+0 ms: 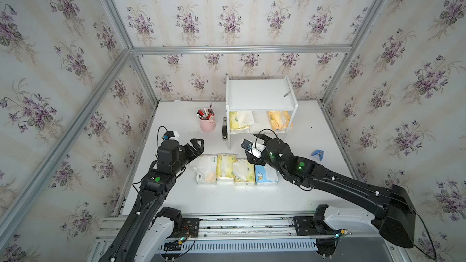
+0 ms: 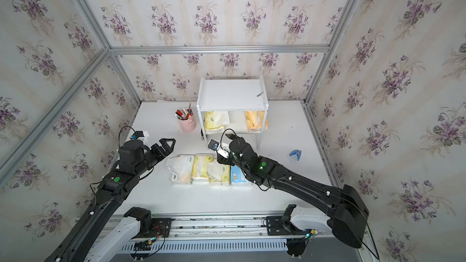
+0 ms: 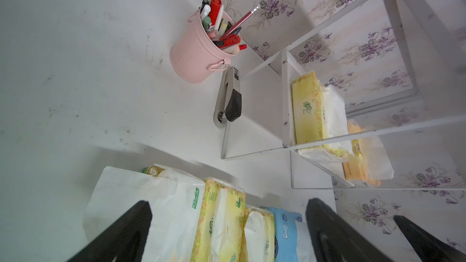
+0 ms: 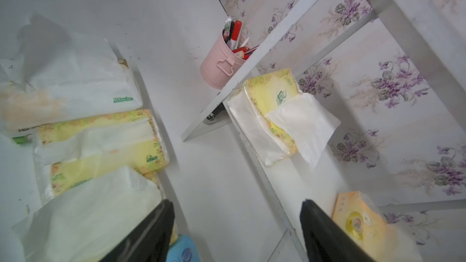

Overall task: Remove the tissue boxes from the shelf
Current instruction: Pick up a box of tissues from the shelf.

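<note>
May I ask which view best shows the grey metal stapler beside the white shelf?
Left wrist view: the grey metal stapler lies whole and close. Both top views show it tiny; the right wrist, only its end.

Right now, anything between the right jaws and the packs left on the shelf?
Nothing visible. The shelf front is open; the yellow pack and orange pack lie on its lower board, ahead of the open right jaws.
</note>
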